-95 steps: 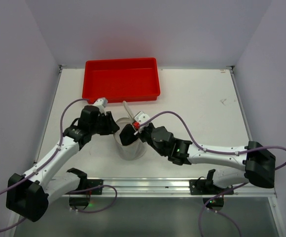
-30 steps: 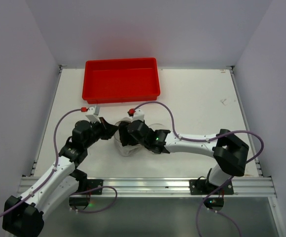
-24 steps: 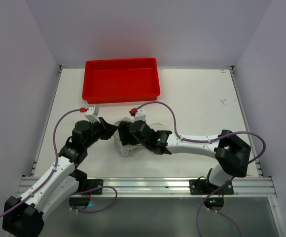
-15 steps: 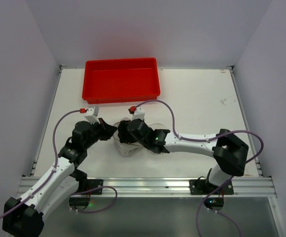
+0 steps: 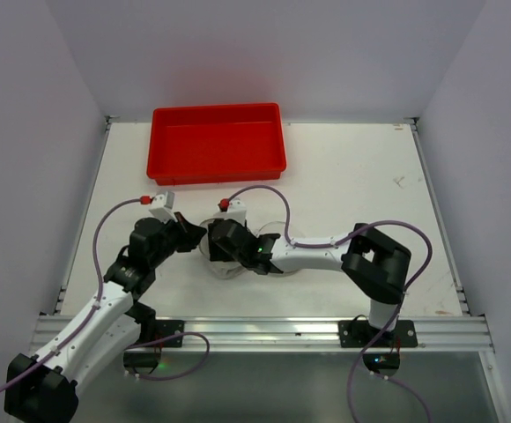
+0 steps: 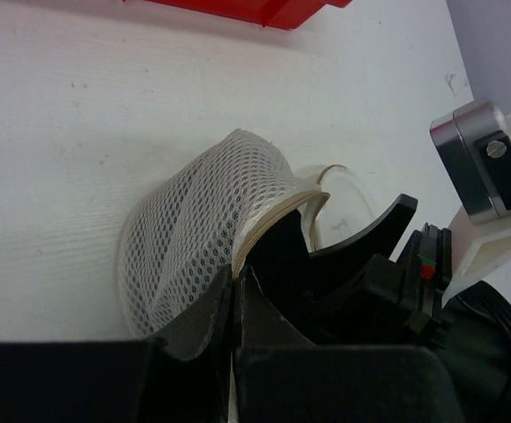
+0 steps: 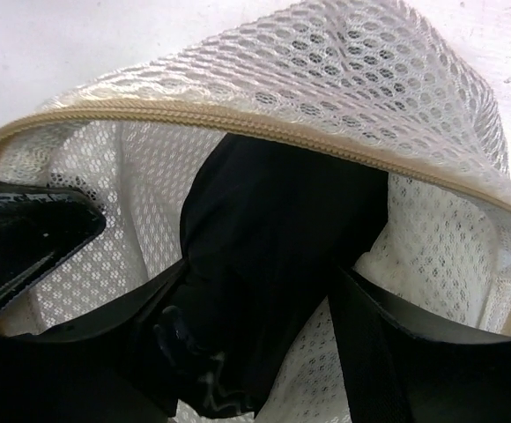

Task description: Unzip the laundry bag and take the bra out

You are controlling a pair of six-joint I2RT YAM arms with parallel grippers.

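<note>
The laundry bag (image 5: 225,270) is a white mesh pod lying between both grippers, its tan zipper rim (image 7: 238,123) gaping open. My left gripper (image 5: 200,236) is shut on that rim; in the left wrist view (image 6: 236,271) the fingers pinch the tan edge beside the mesh wall (image 6: 194,225). The black bra (image 7: 273,229) is bunched inside the bag. My right gripper (image 7: 260,269) reaches into the mouth, its jaws apart on either side of the bra with the fabric between them. From above, the right gripper (image 5: 218,243) hides the bra.
The red tray (image 5: 216,141) stands at the back left of the table, beyond the bag. The bag's round translucent lid flap (image 6: 352,198) lies on the table to the bag's right. The right arm is folded low across the table's near middle.
The right gripper has pushed leftward, deeper into the bag, and its jaws have opened around the bra. The left gripper still holds the rim in the same place.
</note>
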